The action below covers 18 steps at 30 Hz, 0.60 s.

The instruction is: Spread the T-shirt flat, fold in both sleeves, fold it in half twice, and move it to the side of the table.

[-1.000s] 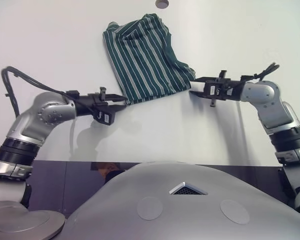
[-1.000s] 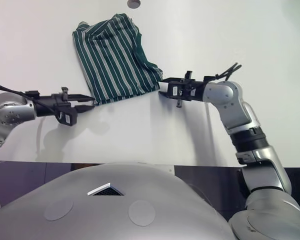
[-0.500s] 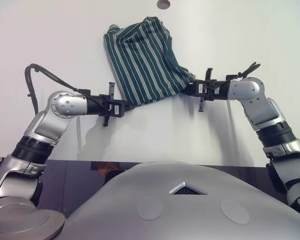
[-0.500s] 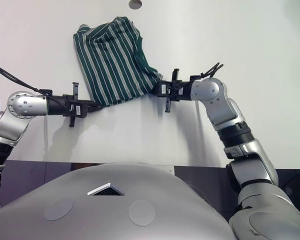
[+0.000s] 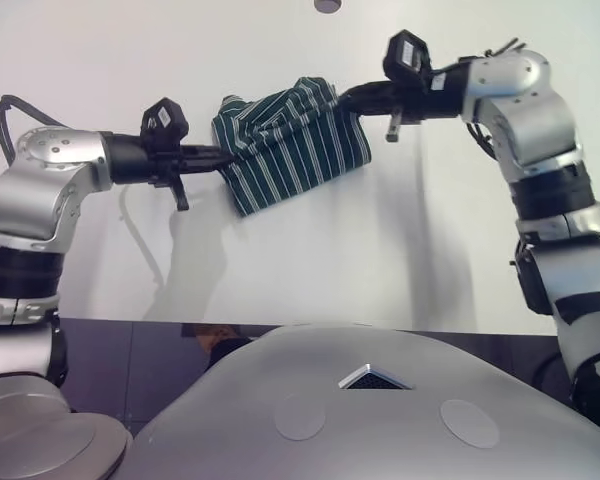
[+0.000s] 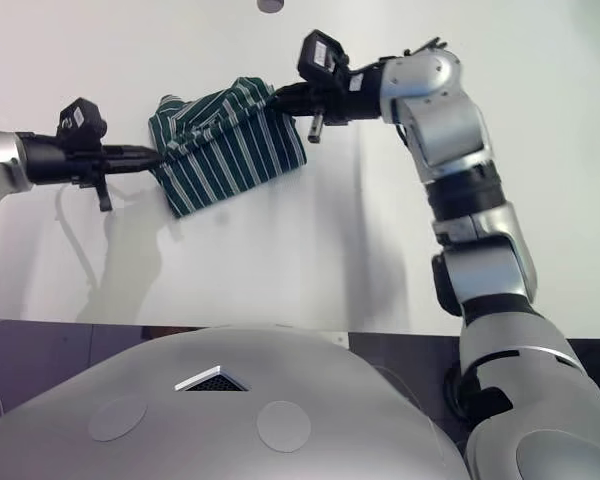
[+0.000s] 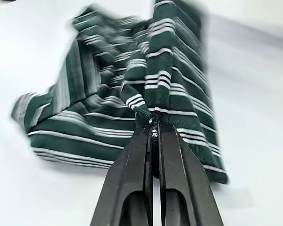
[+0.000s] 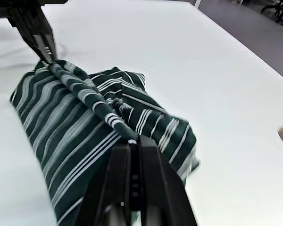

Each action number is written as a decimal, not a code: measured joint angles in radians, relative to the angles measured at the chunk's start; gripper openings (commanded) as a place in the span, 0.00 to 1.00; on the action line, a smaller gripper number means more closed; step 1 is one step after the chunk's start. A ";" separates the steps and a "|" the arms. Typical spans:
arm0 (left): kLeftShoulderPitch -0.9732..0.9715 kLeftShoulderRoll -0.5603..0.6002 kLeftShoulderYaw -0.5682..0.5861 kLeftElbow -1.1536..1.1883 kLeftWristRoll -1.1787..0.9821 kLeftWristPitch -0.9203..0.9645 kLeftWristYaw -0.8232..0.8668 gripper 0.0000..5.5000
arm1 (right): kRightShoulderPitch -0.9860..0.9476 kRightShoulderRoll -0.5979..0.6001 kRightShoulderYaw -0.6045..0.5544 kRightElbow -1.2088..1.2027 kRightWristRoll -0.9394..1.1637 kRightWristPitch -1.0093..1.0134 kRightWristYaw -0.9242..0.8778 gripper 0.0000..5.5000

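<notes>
Upper centre of the head view: your left gripper (image 5: 223, 155) and right gripper (image 5: 343, 98) each clench an edge of the striped T-shirt (image 5: 295, 145) over the white table (image 5: 310, 250).

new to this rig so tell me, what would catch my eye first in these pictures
A dark green T-shirt with white stripes stands out, bunched in loose folds toward the far middle of the white table. The left tool is shut on its left side and the right tool on its right side, so the cloth is held between the two arms.
</notes>
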 measured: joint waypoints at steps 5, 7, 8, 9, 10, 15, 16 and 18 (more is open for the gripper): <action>-0.173 -0.145 -0.012 0.197 0.130 -0.042 0.141 0.00 | -0.163 0.129 0.004 0.408 -0.150 -0.198 -0.180 0.00; -0.175 -0.163 -0.010 0.226 0.146 -0.042 0.156 0.00 | -0.187 0.157 -0.002 0.491 -0.180 -0.244 -0.227 0.00; -0.177 -0.172 -0.008 0.238 0.150 -0.042 0.168 0.00 | -0.197 0.173 -0.005 0.527 -0.189 -0.267 -0.252 0.00; -0.183 -0.182 -0.004 0.258 0.168 -0.041 0.184 0.00 | -0.206 0.197 -0.007 0.563 -0.197 -0.295 -0.274 0.00; -0.191 -0.187 -0.001 0.274 0.179 -0.041 0.200 0.00 | -0.212 0.211 -0.010 0.586 -0.208 -0.306 -0.289 0.00; -0.246 -0.231 0.010 0.387 0.263 -0.052 0.309 0.00 | -0.241 0.303 -0.042 0.705 -0.237 -0.373 -0.425 0.14; -0.246 -0.240 0.009 0.399 0.272 -0.058 0.319 0.00 | -0.243 0.313 -0.048 0.725 -0.250 -0.383 -0.460 0.15; -0.246 -0.264 0.007 0.419 0.300 -0.061 0.347 0.00 | -0.258 0.329 -0.082 0.756 -0.260 -0.417 -0.562 0.15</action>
